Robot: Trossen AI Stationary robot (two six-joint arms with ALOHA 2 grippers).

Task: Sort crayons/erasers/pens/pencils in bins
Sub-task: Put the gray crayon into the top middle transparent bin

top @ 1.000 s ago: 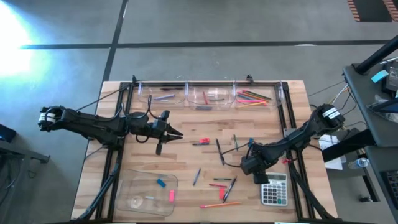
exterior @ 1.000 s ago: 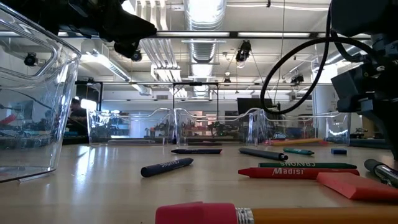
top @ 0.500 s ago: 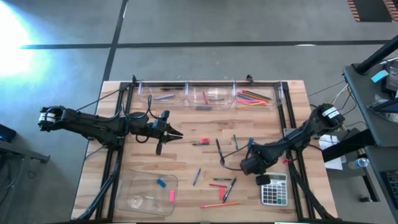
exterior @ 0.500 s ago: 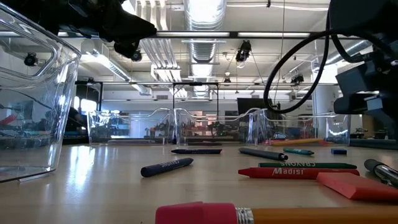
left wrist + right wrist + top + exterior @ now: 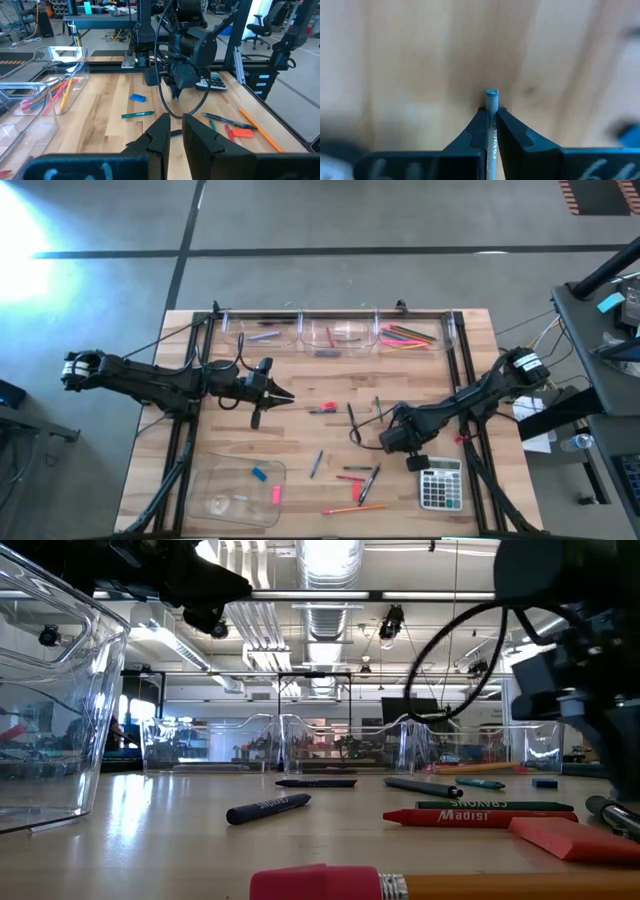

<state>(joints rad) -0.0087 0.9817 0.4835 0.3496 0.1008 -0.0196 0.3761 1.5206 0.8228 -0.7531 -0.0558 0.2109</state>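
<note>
My right gripper [image 5: 392, 442] points down over the middle right of the table, shut on a grey-blue stick [image 5: 491, 97] with lettering along it. That stick is a crayon. My left gripper [image 5: 287, 397] hovers level at the middle left, shut and holding nothing. A red crayon [image 5: 322, 409], a blue pen [image 5: 316, 464], a blue eraser [image 5: 403, 408] and an orange pencil [image 5: 350, 508] lie flat on the wood. Three clear bins [image 5: 335, 332] stand in a row at the far edge. The right one [image 5: 410, 335] holds bright pencils. My right gripper pinches the grey-blue stick between its two fingers [image 5: 479, 125], which come from above and lie on either side of it. The stick's flat end [image 5: 491, 93] juts a short way past the fingertips. Whether the stick rests on the table I cannot tell.
A shallow clear tray [image 5: 225, 502] at the near left holds a blue and a pink eraser. A grey calculator [image 5: 440, 483] lies just near-right of my right gripper. More sticks [image 5: 358, 475] and a pink eraser [image 5: 357, 492] lie near the front edge. Metal frame rails run along both sides.
My right gripper has shifted a little toward the table's left and far side, away from the calculator. It has also turned about its own downward axis.
</note>
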